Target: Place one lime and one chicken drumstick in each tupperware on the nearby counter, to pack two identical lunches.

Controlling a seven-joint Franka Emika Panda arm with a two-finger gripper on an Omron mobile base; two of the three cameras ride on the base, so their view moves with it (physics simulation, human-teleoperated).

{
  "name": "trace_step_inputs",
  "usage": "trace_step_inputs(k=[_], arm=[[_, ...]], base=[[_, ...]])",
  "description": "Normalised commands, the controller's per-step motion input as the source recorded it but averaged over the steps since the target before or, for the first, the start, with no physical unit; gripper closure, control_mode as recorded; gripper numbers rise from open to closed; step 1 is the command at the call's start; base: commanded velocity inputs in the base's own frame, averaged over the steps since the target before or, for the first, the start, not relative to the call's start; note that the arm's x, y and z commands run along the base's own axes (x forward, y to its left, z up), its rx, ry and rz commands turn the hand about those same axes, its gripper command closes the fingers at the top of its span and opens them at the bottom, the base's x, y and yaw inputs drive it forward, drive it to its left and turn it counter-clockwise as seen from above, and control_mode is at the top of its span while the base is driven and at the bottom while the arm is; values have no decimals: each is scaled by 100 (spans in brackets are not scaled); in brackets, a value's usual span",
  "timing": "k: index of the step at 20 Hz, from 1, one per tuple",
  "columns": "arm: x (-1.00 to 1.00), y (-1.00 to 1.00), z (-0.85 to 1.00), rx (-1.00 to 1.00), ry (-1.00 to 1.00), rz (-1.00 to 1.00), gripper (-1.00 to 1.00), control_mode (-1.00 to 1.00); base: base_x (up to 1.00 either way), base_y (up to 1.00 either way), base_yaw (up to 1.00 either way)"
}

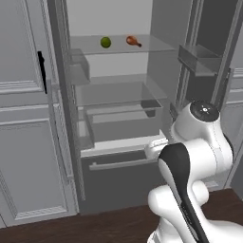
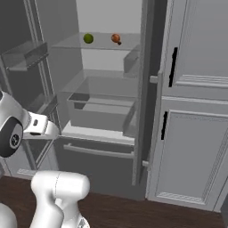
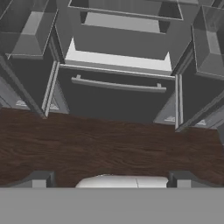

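One lime [image 1: 105, 42] and one chicken drumstick [image 1: 133, 41] lie on the fridge's upper glass shelf [image 1: 156, 46], drumstick right of the lime, bone end rightward. Both sit well above the tool [image 3: 111, 178], whose tips stand apart, empty.

Flat, even render light, nothing dramatic

Light is soft and diffuse with no obvious source; the back wall of the open fridge [image 1: 118, 19] is light grey, so it reads like it's lit from inside, while the door edges and lower drawer [image 3: 118, 98] go dark grey. Shadows are faint, mostly soft gradients under the glass shelf [image 2: 107, 43]. No glare or hot spots, even on the white arm [image 1: 199, 142]. Everything is a bit soft and low-res with jaggy edges, but no motion blur. The lime [image 1: 105, 42] and drumstick [image 1: 133, 41] are tiny but clean in colour. The hand view shows strong perspective splay toward its corners, and the dark wood floor [image 3: 109, 140] looks smeary.
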Motion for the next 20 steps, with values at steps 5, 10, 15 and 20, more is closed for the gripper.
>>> trace_step_inputs(k=[5, 10, 15, 20], arm=[[0, 0, 0, 0, 0, 0, -100, 100], [0, 0, 0, 0, 0, 0, -100, 100], [0, 0, 0, 0, 0, 0, -100, 100], [0, 0, 0, 0, 0, 0, -100, 100]], base=[[82, -31, -1], [61, -34, -3], [53, -15, -6], [45, -7, -12]])
